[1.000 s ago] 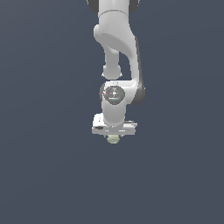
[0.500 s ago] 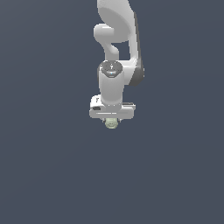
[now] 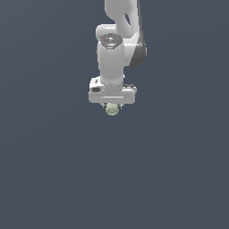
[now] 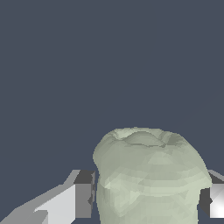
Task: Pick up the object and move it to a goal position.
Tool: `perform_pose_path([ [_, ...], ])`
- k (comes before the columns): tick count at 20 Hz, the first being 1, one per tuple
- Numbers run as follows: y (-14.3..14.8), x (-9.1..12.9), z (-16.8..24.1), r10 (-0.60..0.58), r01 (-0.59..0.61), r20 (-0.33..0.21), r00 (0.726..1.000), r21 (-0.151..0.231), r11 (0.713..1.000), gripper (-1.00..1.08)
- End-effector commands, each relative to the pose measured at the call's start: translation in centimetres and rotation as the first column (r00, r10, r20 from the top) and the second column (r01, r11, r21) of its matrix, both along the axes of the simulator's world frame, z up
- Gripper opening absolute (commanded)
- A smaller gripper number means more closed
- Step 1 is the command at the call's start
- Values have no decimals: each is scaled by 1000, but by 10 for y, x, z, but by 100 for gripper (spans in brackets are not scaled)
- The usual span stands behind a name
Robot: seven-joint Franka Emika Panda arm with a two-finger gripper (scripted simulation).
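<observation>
Since a second ago the arm has carried the gripper [image 3: 112, 107] higher in the exterior view, the object [image 3: 112, 109] rising with it. Plain dark grey ground lies open on every side. Both fingers [image 4: 83, 194] press against the pale blob's flanks, clamping it just beneath the white hand.

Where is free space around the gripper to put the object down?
Bare dark grey surface lies on every side of the gripper in the exterior view, widest below it. The only crowded spot is between the fingers, filled by the object.
</observation>
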State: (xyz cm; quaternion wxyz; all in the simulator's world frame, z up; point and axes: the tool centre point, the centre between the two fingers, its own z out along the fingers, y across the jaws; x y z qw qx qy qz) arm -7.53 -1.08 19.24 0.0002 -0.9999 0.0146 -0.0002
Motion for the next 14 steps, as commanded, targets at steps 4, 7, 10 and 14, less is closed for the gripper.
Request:
perform_pose_path([
  [4,-4,-21,24,0,0,0,1000,0,1000,-100],
  [7,-5,-28,32,0,0,0,1000,0,1000,-100],
  [10,-6,-33,38,0,0,0,1000,0,1000,-100],
  [14,-6,-35,41,0,0,0,1000,0,1000,-100],
])
